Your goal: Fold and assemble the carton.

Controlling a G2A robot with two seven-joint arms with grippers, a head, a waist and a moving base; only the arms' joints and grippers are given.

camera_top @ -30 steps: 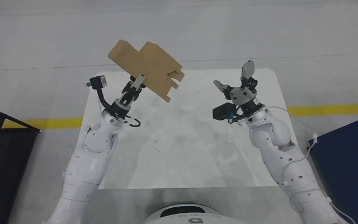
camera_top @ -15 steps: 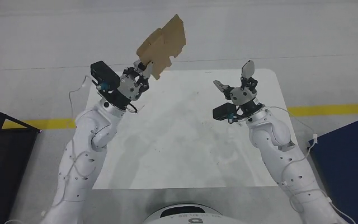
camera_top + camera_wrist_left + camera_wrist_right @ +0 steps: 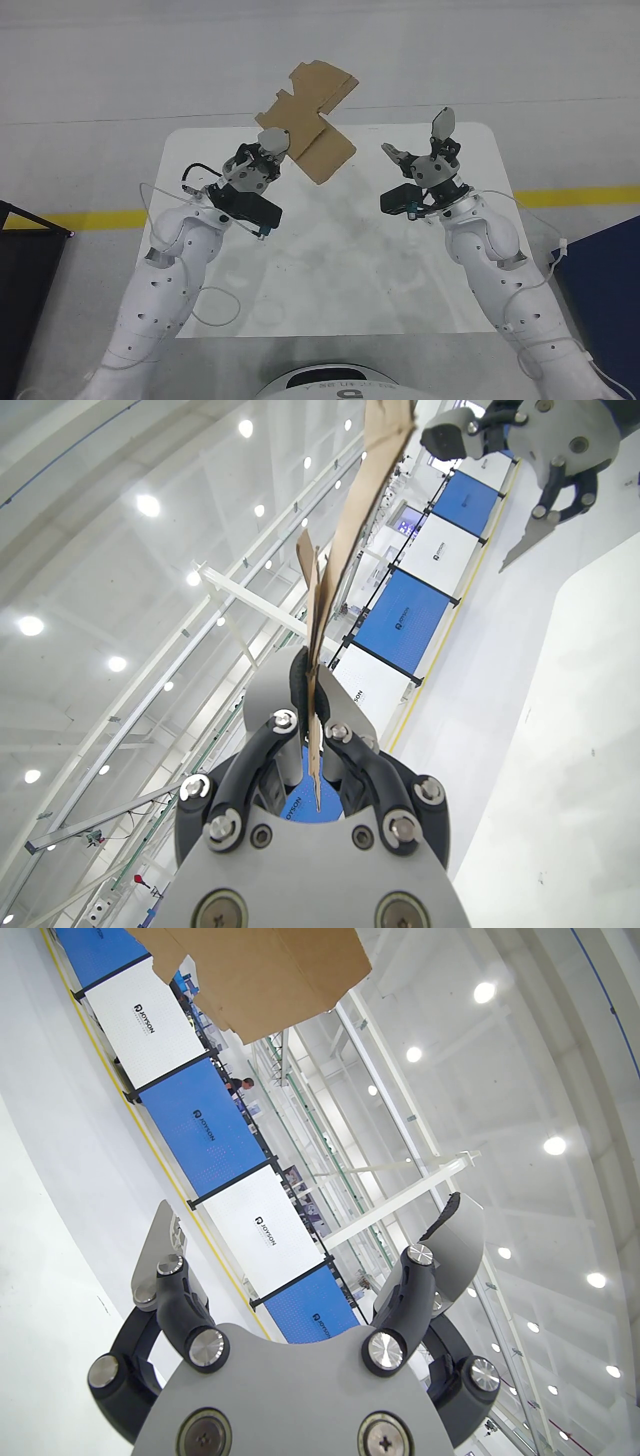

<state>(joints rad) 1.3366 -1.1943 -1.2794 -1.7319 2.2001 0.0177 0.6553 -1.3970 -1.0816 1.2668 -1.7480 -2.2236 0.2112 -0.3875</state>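
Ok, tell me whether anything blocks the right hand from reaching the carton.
Nothing visible does. The carton, clamped in the left hand, hangs above the table's far edge; the open right hand faces it across open air.

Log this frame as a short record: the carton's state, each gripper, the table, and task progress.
carton: flat brown cardboard blank, held in the air above the table's far side
left gripper: shut on the carton's lower edge
right gripper: open, empty, apart from the carton
table: white, rectangular, below both arms
progress: carton not yet folded into a box
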